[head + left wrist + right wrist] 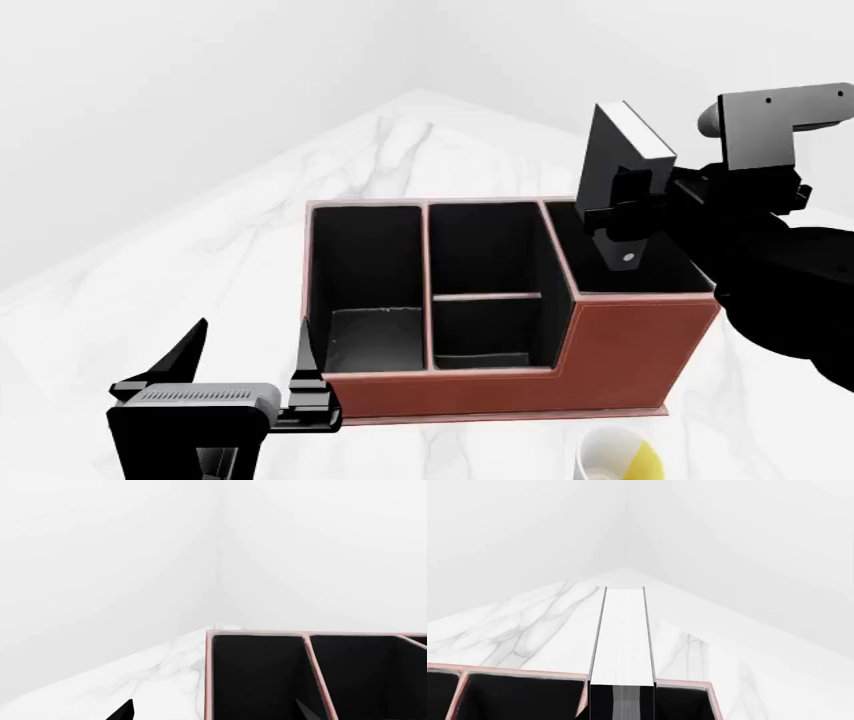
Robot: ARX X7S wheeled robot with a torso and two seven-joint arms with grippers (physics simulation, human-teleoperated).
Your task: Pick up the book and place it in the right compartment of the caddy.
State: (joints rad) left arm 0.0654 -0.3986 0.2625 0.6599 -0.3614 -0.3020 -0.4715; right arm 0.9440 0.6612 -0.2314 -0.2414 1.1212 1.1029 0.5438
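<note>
above the caddy's [534, 385] tall right compartment [627, 265], the right gripper [617, 215] clamps the book [617, 150] upright, apparently for lowering in, while the left gripper [251, 370] waits spread apart.

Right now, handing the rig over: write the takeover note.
Right gripper: shut on the book, held upright and tilted above the right compartment of the caddy.
Left gripper: open, empty, low by the caddy's left front corner.
White-and-yellow mug: on the marble table in front of the caddy, not part of the job.
Done: book picked up and carried over the tall end bin.
Left: lower the book into that bin, release, pull the arm clear. Watch the divider wall on the way down.
</note>
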